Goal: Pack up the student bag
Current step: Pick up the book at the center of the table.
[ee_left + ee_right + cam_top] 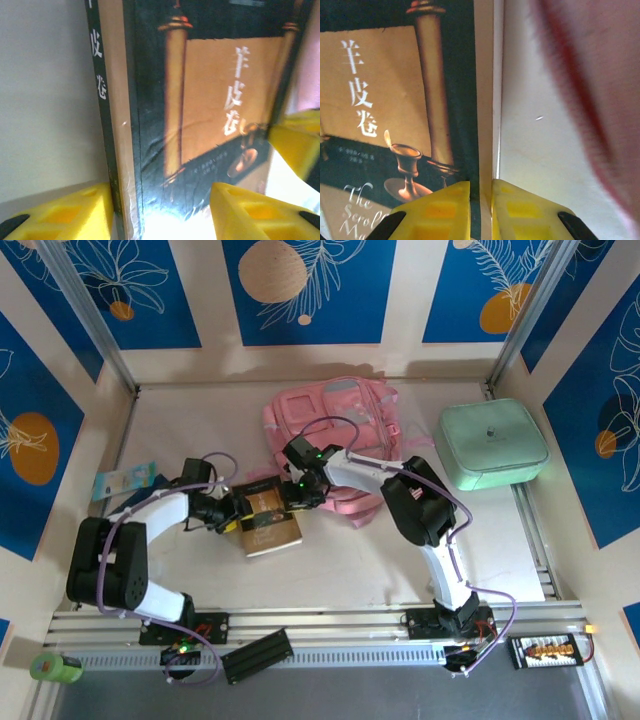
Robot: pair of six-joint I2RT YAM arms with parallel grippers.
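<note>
You're looking at lab-type robot test cell. Blue printed panels (300,285) with leaf motifs wall it in, framed by aluminium posts (85,310). Pale table (200,430) inside. Your left arm (110,565) and right arm (425,510) bolted to slotted rail (330,620) at near edge. Green tape roll (55,668), circuit board (548,650) on front ledge (350,655).

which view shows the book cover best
Right wrist: the book is close and sharp, title and lamp clear. Left wrist shows cover and spine, blurrier. Top external shows it whole but small.
</note>
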